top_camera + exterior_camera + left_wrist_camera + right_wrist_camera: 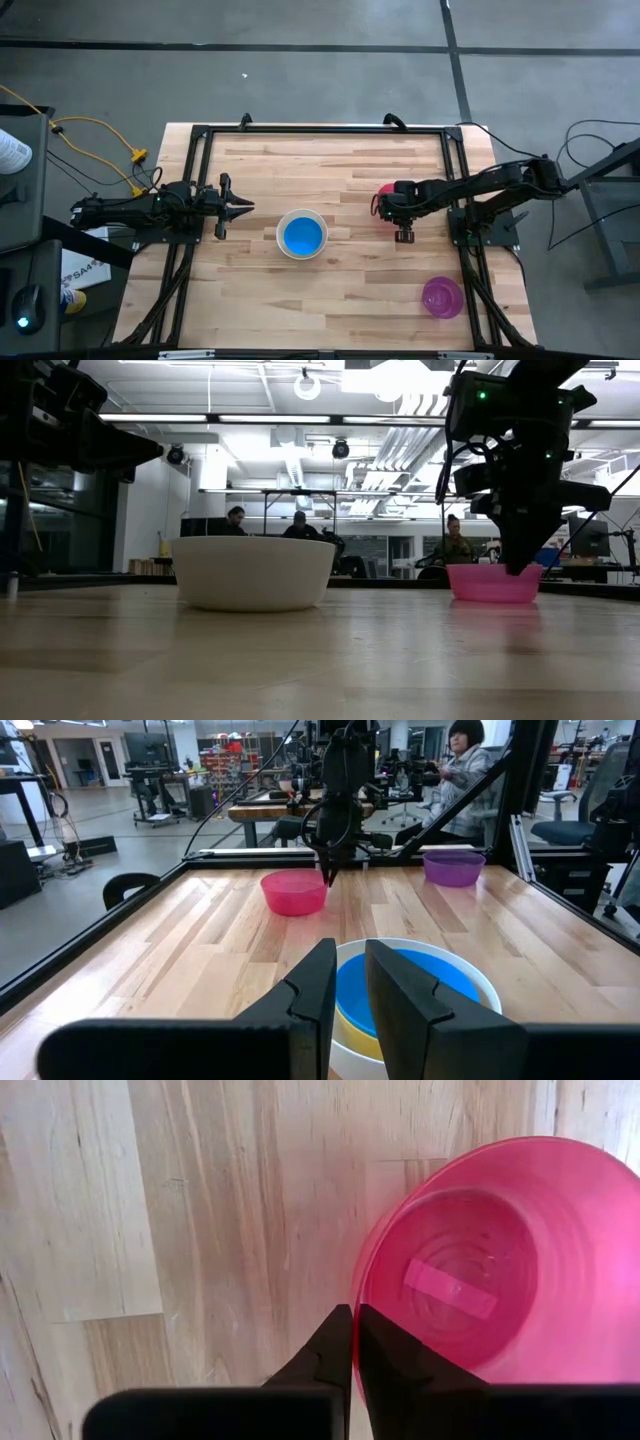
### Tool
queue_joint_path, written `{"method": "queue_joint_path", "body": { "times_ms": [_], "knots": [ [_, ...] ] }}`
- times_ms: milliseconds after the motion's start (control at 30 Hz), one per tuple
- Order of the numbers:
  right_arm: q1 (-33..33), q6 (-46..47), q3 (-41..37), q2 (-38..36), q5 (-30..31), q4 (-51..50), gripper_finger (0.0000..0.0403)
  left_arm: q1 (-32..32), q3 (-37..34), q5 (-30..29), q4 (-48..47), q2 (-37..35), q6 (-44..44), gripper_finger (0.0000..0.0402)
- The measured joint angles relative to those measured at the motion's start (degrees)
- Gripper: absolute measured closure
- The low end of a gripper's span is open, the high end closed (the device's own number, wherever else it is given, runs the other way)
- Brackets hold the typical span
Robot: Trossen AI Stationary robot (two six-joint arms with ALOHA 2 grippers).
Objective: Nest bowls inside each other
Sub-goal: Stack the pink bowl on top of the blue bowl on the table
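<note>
A white bowl (301,234) stands on its base at the table's middle. A yellow bowl (352,1026) sits inside it, and a blue bowl (420,982) sits inside the yellow one. The pink bowl (480,1270) stands to their right, with my right gripper (354,1312) shut on its rim and pointing steeply down. The purple bowl (442,297) stands alone near the front right corner. My left gripper (350,982) waits level at the table's left, short of the white bowl. There is a narrow gap between its fingers and nothing in it. My right gripper pinches the pink bowl's rim (356,1292) on its near side, one finger outside the wall and one (392,1348) inside. The fingers come from above, pointing steeply down. The bowl stands upright with its base (493,598) on the table.
A black frame (200,140) runs around the wooden table's edges. Bare wood lies between the white bowl and the pink one, and along the near edge. People sit in the room beyond the table.
</note>
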Motion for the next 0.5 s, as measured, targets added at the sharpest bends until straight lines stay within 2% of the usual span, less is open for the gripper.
{"method": "queue_joint_path", "body": {
  "times_ms": [200,500],
  "knots": [
    [0.00,-0.28,0.01,0.00,0.00,-0.03,0.0398,0.00,0.00,0.00,0.00,-0.02,0.00,0.0343],
    [0.00,-6.90,1.73,0.00,-0.04,-1.97,0.0398,0.02,0.00,0.00,0.00,-0.02,0.01,0.0343]
  ]
}}
